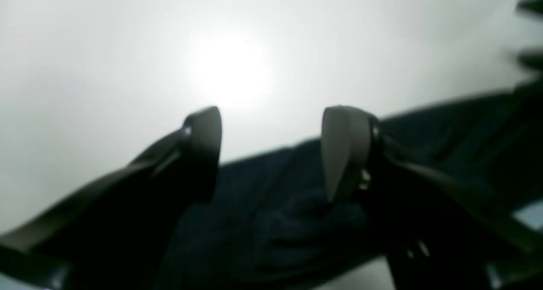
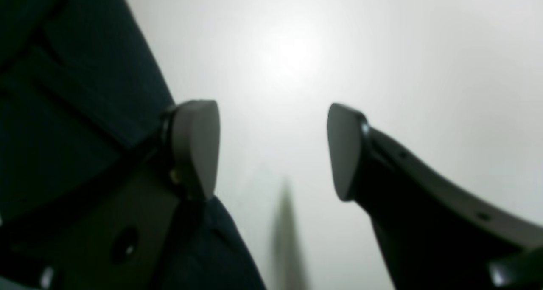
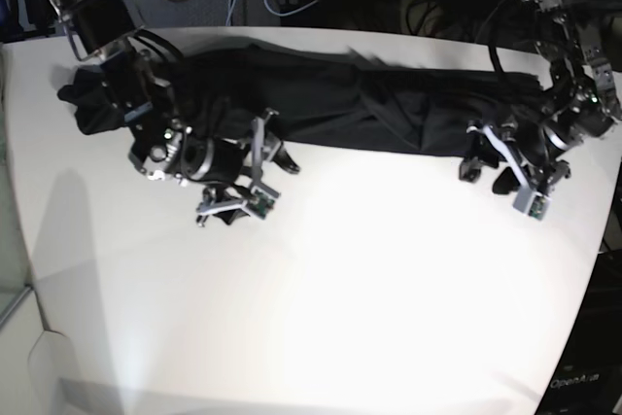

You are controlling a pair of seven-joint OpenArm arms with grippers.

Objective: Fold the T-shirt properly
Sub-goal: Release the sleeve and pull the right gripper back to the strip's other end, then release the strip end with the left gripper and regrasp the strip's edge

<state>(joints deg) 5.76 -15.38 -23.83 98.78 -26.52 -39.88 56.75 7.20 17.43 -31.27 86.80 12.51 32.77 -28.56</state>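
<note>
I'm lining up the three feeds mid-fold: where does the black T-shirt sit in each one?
Left wrist: T-shirt fills the lower middle and right, behind the open fingers.
Right wrist: it fills the left side, behind the left finger.
Base: a long dark band across the far part of the table, between both arms.
Shared landmark: the shirt's straight edge against the white table.
</note>
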